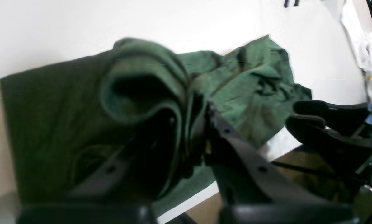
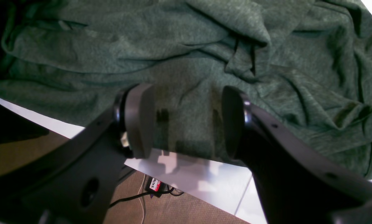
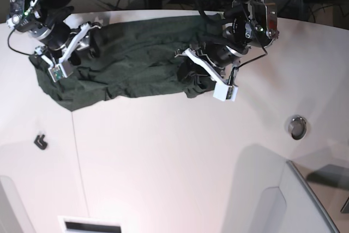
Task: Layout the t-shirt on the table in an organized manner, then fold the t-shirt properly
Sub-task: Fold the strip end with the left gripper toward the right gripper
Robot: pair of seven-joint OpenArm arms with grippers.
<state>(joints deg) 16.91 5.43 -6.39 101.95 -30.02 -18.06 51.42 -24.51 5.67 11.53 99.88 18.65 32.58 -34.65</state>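
The plain dark green soft cloth t-shirt (image 3: 131,61) lies crumpled in a long band across the upper part of the base view, on the large white smooth table (image 3: 174,156), reaching from the upper left toward the upper middle, with its far edge along the table's rim. In the left wrist view the left gripper (image 1: 190,124) has its black jaws pinched together on a thick rolled fold of the green cloth at the middle of the frame, and the rest of the shirt spreads flat to the left and bunches in wrinkles to the upper right. In the base view this gripper sits at the upper middle, on the shirt's right end. In the right wrist view the right gripper (image 2: 186,121) stands with its two round pads (image 2: 139,119) well apart, the wrinkled shirt filling the frame behind them; no cloth is caught between the pads, and the shirt's hem and the white table edge show just below them. In the base view this gripper is at the upper left, over the shirt's left end. A small round metal ring (image 3: 297,126) is set in the table at the right, and a small black bent piece (image 3: 40,141) lies at the left; both are well apart from the shirt
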